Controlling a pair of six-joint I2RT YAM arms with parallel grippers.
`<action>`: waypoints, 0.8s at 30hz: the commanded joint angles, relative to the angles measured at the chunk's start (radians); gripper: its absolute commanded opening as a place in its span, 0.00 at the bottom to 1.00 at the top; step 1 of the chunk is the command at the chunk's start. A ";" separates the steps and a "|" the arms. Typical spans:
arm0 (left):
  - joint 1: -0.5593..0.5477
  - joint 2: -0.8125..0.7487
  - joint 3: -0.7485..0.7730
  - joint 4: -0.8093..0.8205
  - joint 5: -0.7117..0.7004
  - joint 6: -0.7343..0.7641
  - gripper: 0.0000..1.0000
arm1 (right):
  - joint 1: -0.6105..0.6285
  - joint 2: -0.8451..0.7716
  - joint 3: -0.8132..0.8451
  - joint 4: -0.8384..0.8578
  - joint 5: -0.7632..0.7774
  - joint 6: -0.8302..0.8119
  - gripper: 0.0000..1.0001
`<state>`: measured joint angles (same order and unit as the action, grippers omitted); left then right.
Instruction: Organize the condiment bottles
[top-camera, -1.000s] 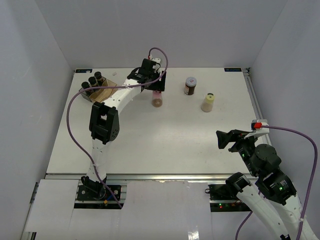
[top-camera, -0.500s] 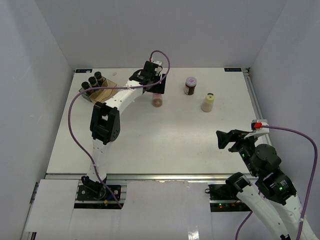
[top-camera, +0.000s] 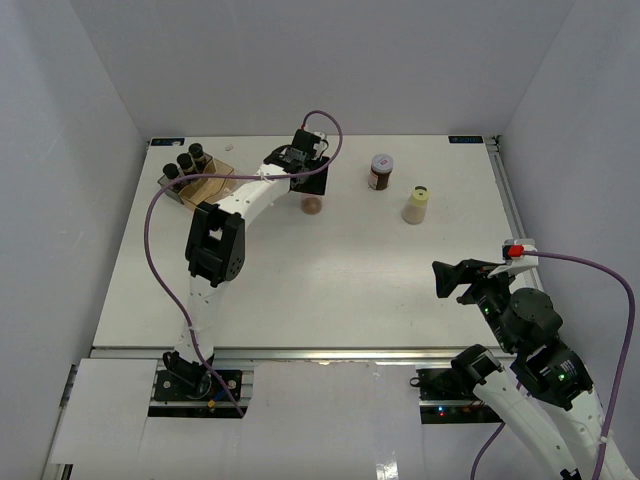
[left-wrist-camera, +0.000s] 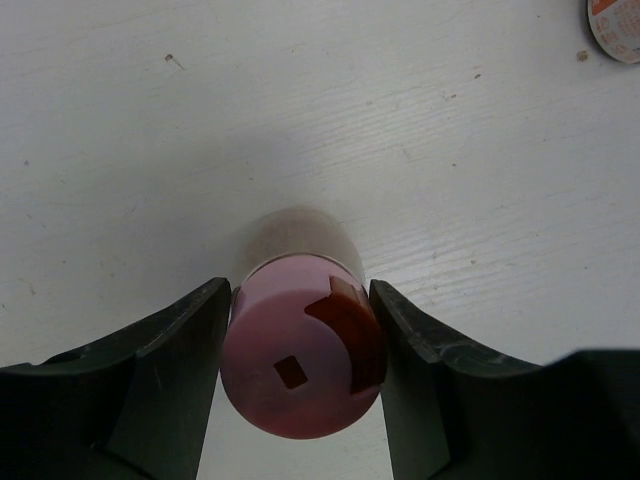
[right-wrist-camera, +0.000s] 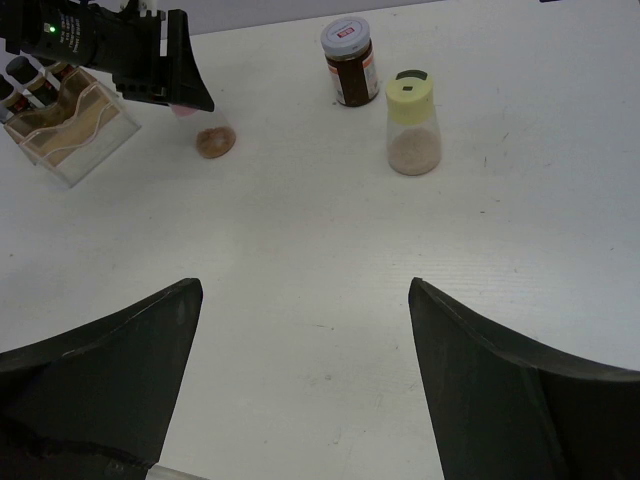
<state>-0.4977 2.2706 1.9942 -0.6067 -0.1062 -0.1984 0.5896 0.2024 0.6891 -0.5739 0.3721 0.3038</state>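
Condiment bottles (top-camera: 186, 160) are partly sorted, as I judge it: three black-capped ones stand in the clear bin (top-camera: 210, 187) at the far left of the table (top-camera: 330, 290). The pink-capped bottle (left-wrist-camera: 303, 375) stands just right of the bin. The left gripper (left-wrist-camera: 300, 310) has its jaws against both sides of the cap, seemingly clamped, though firm contact is hard to confirm. The grey-lidded jar (top-camera: 381, 171) and pale yellow bottle (top-camera: 416, 204) wait farther right. The right gripper (right-wrist-camera: 302, 292) hangs wide apart, empty. The tabletop is white, the walls (top-camera: 300, 60) plain and pale.
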 joint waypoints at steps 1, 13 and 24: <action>-0.008 -0.020 0.033 -0.006 -0.011 -0.010 0.58 | 0.002 -0.008 0.002 0.032 0.018 -0.014 0.90; -0.005 -0.055 0.121 -0.139 -0.136 -0.039 0.00 | 0.001 -0.019 0.004 0.028 0.026 -0.012 0.90; 0.247 -0.243 0.184 -0.205 -0.159 -0.062 0.00 | 0.001 -0.029 0.003 0.025 0.023 -0.006 0.90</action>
<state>-0.4130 2.1833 2.1408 -0.7926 -0.2551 -0.2316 0.5896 0.1878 0.6891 -0.5755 0.3798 0.3048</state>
